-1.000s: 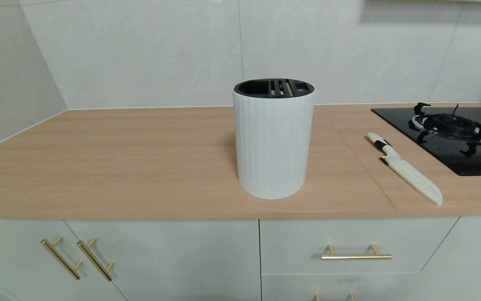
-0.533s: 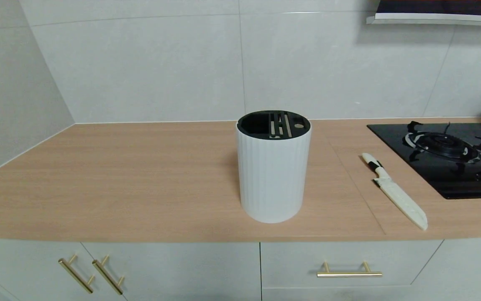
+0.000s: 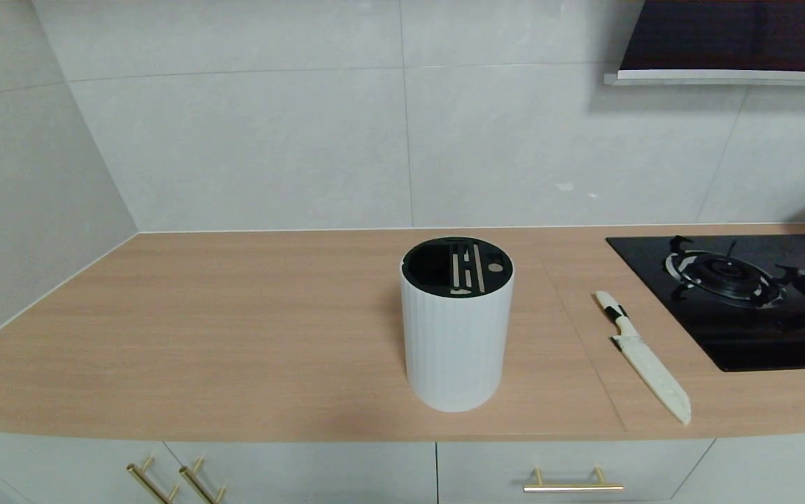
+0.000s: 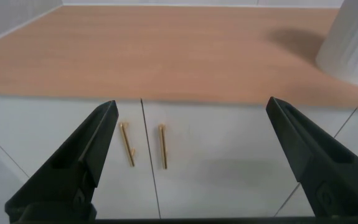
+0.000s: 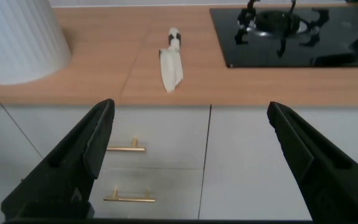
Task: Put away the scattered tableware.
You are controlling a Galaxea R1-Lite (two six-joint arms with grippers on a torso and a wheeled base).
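Over the last second the whole head view has slid downward. The camera has moved, not the objects. Less of the cabinets shows and a dark range hood (image 3: pixel 738 42) has come into the top right corner. The knife and holder keep the same places relative to each other. This suggests the robot is only settling its viewpoint and no tidying has begun.

Nearest, both arms hang low in front of the cabinet fronts, below the counter edge and facing it. The left gripper (image 4: pixel 190 106) has its two dark fingers spread wide and empty, opposite cabinet doors with slim gold handles (image 4: pixel 162 146). The right gripper (image 5: pixel 190 106) is equally wide and empty, opposite a drawer with a gold bar handle (image 5: pixel 126 149).

Above them runs the wooden counter (image 3: pixel 234 329). An upright white ribbed holder (image 3: pixel 457 343) with a black slotted top stands near its front edge. To the robot's right and apart from it, a white knife (image 3: pixel 640 355) lies flat, its tip toward the front edge. Beyond the knife sits a black gas hob (image 3: pixel 724 329). A grey tiled wall stands behind.
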